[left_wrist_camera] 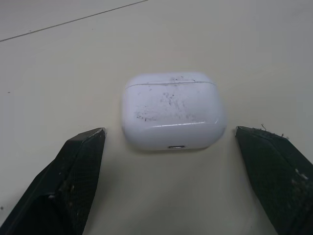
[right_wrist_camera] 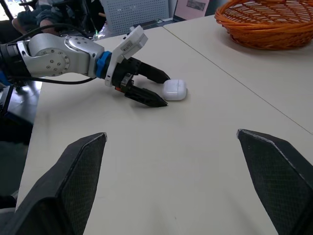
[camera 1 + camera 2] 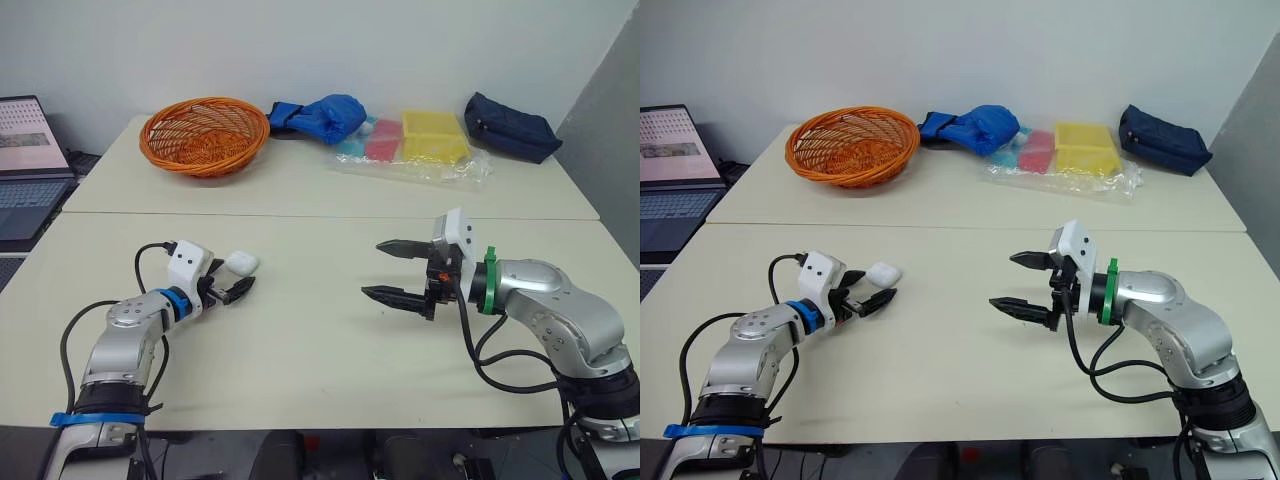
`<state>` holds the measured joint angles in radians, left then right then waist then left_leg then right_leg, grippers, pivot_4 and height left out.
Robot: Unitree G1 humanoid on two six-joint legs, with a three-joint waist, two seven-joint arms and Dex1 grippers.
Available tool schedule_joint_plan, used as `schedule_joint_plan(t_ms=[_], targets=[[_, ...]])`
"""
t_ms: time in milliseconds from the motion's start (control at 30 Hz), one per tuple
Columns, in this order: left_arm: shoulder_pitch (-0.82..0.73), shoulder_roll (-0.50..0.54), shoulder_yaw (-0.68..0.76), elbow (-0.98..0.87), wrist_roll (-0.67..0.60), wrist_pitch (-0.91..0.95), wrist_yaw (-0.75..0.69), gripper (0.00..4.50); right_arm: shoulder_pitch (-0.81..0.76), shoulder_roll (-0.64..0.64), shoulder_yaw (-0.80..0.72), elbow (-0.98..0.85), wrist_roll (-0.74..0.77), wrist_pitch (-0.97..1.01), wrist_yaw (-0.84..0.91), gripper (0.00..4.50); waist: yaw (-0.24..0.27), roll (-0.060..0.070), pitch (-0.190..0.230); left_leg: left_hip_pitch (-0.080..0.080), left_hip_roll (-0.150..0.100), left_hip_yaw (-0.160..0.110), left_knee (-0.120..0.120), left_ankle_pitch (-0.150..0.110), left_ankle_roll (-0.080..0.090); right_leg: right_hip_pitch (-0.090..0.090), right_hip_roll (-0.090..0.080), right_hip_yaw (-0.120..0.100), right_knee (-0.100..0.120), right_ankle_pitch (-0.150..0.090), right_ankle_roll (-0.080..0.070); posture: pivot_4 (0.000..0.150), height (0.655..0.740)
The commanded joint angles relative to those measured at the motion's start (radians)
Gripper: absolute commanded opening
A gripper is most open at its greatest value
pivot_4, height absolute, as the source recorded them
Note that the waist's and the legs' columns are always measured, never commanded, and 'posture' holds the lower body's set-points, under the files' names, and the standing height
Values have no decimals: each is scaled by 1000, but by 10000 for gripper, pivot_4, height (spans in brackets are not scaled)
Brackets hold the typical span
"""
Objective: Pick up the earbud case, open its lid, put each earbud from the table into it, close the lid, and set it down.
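Lying flat, earbud case [image 1: 173,111] points its port end at the spread left pincer [image 3: 240,276].

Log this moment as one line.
left gripper: open, fingers flanking earbud case, untouched | earbud case: on table, lid shut | right gripper: open, empty

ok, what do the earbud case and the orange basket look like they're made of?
The earbud case looks like hard white plastic with a glossy finish: there is a bright highlight along its edge, and dark scuff marks on the shell. The orange basket is woven, with an open weave of thin strands. It could be wicker or plastic; the look leaves that open.
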<state>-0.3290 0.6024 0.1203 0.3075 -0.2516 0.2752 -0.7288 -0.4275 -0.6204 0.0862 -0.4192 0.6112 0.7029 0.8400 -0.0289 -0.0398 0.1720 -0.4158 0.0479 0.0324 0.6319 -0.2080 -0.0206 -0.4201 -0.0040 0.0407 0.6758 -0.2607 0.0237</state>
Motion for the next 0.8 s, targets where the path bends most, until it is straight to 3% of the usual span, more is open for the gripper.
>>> schedule_joint_plan(t_ms=[33,200,500,567,633,800], targets=[[-20,-12,-2,14,1,-9,-7,40589,-3,-10,-37,-35,14,-3,-4,45000,0,0,0,0,0,0,0,0,0,0,0,0,0,0,0,1500,7400],[-16,-20,-14,15,14,-13,-12,27165,-13,-14,-47,-27,16,3,-4,45000,0,0,0,0,0,0,0,0,0,0,0,0,0,0,0,1500,7400],[-35,-31,-5,-13,-6,-28,-37,26959,-4,-22,-54,-4,2,-4,1,45000,2,0,0,0,0,0,0,0,0,0,0,0,0,0,0,1500,7400],[-45,-11,-25,-68,22,-124,-71,26959,-7,-30,-53,14,-11,-10,7,45000,2,0,0,0,0,0,0,0,0,0,0,0,0,0,0,1500,7400],[-61,26,-68,-89,98,-339,-116,26959,-27,-28,-68,42,26,30,13,45000,3,-1,0,-1,0,0,1,0,0,0,0,0,-1,1,-1,1500,7400],[-186,31,-132,15,210,-732,-127,26959,-176,18,-107,205,109,168,-13,45000,2,-1,1,-1,0,2,1,0,0,0,0,1,-1,3,-4,1500,7400]])
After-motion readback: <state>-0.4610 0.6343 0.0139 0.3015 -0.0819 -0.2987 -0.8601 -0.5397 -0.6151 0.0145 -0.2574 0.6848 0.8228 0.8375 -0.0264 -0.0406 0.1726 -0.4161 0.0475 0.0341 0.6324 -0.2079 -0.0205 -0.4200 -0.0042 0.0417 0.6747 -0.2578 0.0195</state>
